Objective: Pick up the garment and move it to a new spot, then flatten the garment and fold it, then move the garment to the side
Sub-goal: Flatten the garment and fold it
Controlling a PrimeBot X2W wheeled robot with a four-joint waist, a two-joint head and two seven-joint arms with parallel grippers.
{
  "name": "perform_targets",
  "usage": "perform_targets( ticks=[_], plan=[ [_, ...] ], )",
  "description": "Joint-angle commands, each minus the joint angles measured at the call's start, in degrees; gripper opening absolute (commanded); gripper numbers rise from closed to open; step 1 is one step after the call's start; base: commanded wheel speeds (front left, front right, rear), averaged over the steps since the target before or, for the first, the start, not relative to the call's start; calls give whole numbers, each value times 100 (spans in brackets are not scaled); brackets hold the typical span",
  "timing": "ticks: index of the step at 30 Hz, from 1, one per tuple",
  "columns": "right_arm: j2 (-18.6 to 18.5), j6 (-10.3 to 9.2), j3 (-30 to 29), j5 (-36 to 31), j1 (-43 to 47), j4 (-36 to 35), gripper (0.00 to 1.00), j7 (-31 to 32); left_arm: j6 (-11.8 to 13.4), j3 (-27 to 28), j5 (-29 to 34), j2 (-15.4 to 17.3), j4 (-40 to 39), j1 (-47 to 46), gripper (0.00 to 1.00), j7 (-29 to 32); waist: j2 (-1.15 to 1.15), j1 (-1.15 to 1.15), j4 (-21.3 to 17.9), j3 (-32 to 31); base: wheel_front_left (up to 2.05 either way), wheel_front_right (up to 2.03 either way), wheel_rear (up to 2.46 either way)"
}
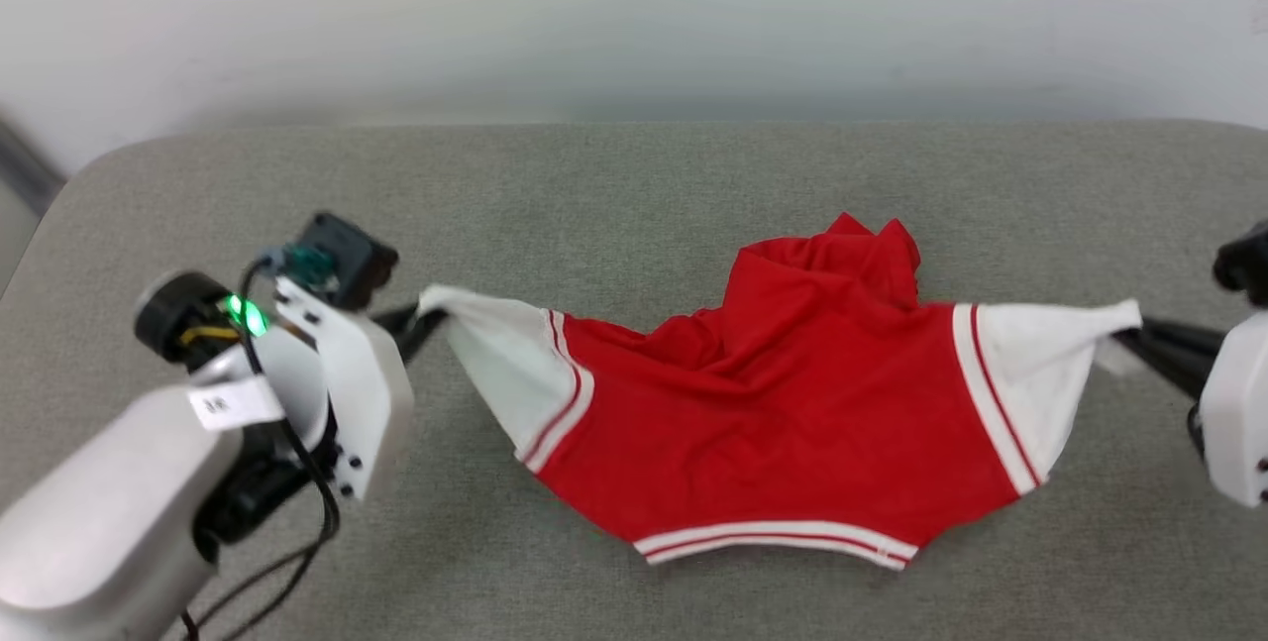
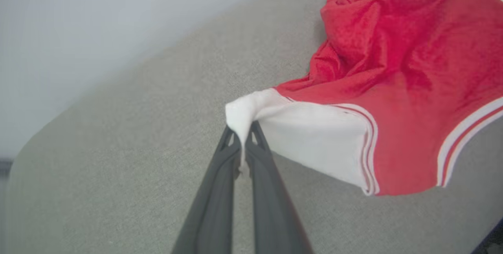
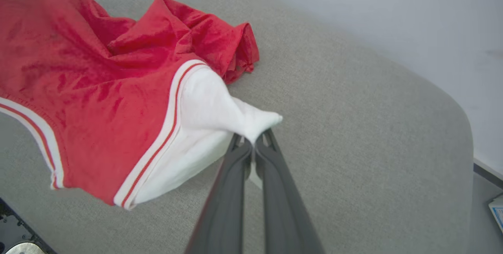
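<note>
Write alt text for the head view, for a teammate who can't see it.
A red garment with white sleeves is spread between two grippers across a grey table: the left gripper is shut on one sleeve tip, the right gripper on the other. Its middle sags in crumpled folds, striped hem nearest the camera.

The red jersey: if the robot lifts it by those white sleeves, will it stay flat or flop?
Probably floppy: the jersey bunches into soft folds and its sleeves pull into points where the left fingers and right fingers pinch them. Likely light, since thin pinches hold it. It should sag in the middle.
</note>
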Motion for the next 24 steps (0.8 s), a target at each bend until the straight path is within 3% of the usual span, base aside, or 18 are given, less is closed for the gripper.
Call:
perform_targets(
  ticks=[1,5,11,17,24],
  plan=[
    [-56,-2,-99,-23,-21,-108,0,-10,43,74,-5,43,-88,-124,0,-20,0,0,-28,-24,0,0,0],
    [-113,-3,-644,-94,-244,-522,0,58,159,364,-6,119,-402,-535,0,-30,0,0,-56,19,0,0,0],
    [96,-2,-1342,-388,-1033,-653,0,424,142,702,42,-161,-263,-1579,0,2,0,0,-59,410,0,0,0],
    [575,-2,-1549,-970,-2607,-125,0,769,39,928,237,-620,399,-2985,0,-74,0,0,-86,1013,0,0,0],
    [1108,-3,-1503,-1686,-4598,827,0,825,-108,1203,570,-922,1414,-4791,0,-327,0,0,-85,1673,0,0,0]
  ],
)
